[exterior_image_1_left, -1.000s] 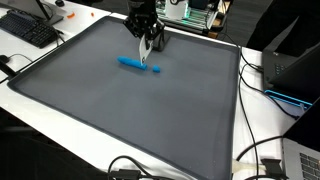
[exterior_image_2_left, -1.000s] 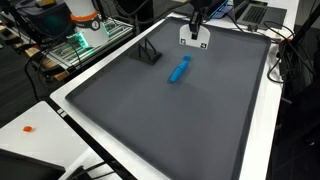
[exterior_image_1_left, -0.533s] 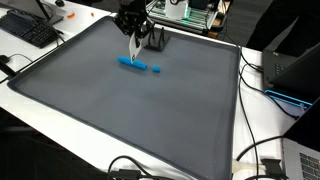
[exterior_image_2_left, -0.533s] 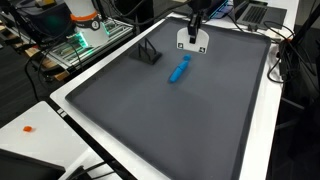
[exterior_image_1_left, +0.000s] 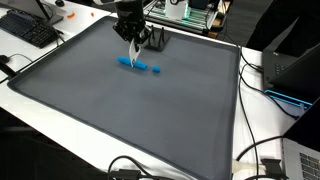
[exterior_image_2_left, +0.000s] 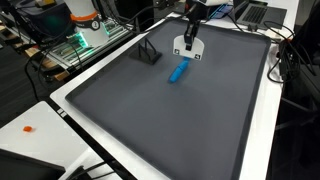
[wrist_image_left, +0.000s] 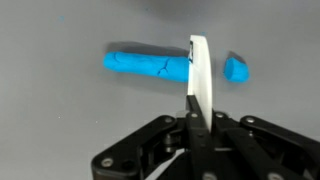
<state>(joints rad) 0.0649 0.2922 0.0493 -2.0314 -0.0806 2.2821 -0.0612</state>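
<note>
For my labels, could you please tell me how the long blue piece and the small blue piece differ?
The long blue piece is a rod, cracked near one end; the small blue piece is a short stub. In the wrist view the white tool in the gripper overlaps the long blue piece's end, while the small blue piece shows clear of it. Both are bright blue.
</note>
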